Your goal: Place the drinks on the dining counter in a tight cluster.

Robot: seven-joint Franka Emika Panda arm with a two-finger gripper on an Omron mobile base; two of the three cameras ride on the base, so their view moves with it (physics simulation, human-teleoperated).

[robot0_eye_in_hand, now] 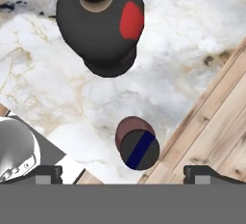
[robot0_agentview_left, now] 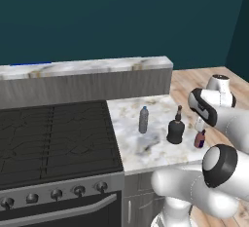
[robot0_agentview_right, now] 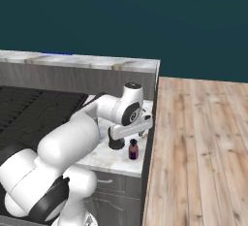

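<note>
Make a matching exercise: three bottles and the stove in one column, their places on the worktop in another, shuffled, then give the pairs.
Things:
1. water bottle
2. dark brown bottle
3. maroon bottle
4. black stove

Places:
A. at the marble worktop's right edge, by the wooden floor
B. left of the marble
C. in the middle of the three bottles
D. the bottle nearest the stove

Pairs: 1-D, 2-C, 3-A, 4-B
</note>
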